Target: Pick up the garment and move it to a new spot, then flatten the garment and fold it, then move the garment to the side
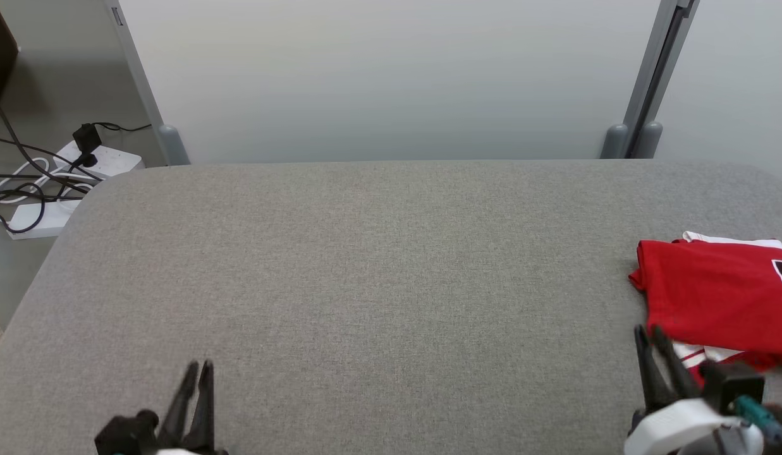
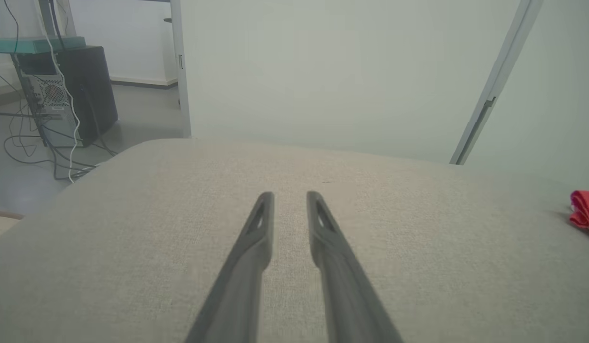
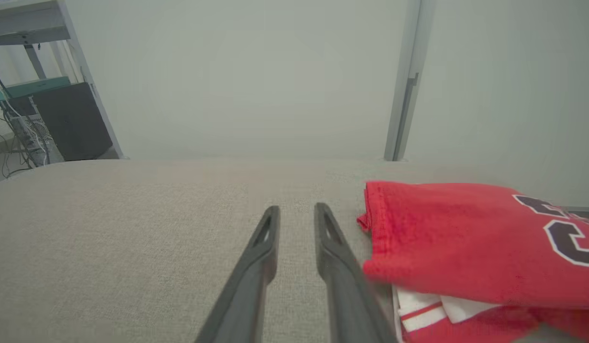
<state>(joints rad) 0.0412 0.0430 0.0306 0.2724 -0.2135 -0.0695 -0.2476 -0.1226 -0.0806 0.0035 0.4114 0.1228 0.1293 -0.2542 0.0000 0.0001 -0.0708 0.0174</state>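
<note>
You have the folded red jersey with dark numerals and white trim (image 1: 719, 297) lying at the right-hand edge of the grey fabric-covered worktop (image 1: 378, 265), partly running out of the head view. It sits in neat layers, red on top with white trim peeking out beneath. From that I'd judge the fold done and the garment parked at the side, as the task asks.

Your right gripper (image 1: 647, 332) is raised over the worktop's near right, its fingers parted by a narrow gap and gripping nothing. They appear just beside the jersey's near left corner, and neither finger touches the cloth.

Your left gripper (image 1: 200, 366) is moving above the worktop's near left, well apart from the jersey. Its fingers are likewise slightly parted and empty, and they are still closing as the arm moves.
</note>
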